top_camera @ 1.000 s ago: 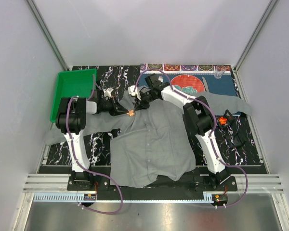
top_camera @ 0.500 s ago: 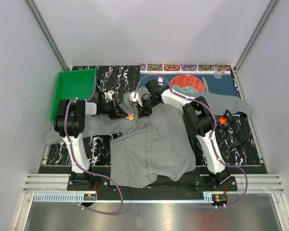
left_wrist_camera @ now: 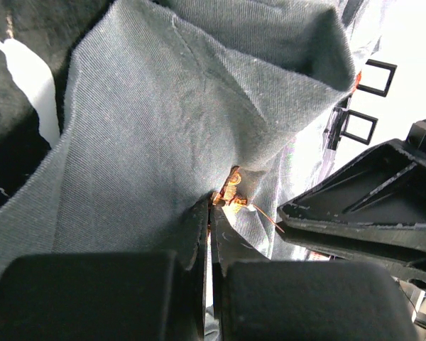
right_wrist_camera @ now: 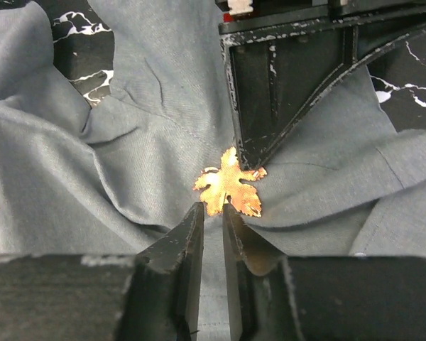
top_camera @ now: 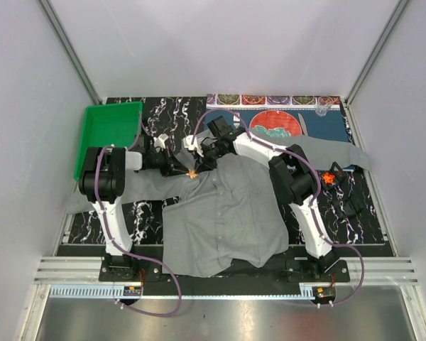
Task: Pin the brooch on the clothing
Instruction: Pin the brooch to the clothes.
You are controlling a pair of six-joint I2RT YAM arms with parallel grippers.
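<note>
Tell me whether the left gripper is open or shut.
The left gripper is shut: its fingers press together, apparently pinching the brooch against the shirt.

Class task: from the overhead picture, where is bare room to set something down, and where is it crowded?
Free: marble mat between green tray and placemat; between left arm and shirt. Crowded: left gripper and right gripper at the leaf brooch.

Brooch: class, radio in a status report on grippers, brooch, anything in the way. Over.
Left gripper shut on brooch. Right gripper slightly open, tips at its edge. Brooch resting on shirt. No obstruction seen.
</note>
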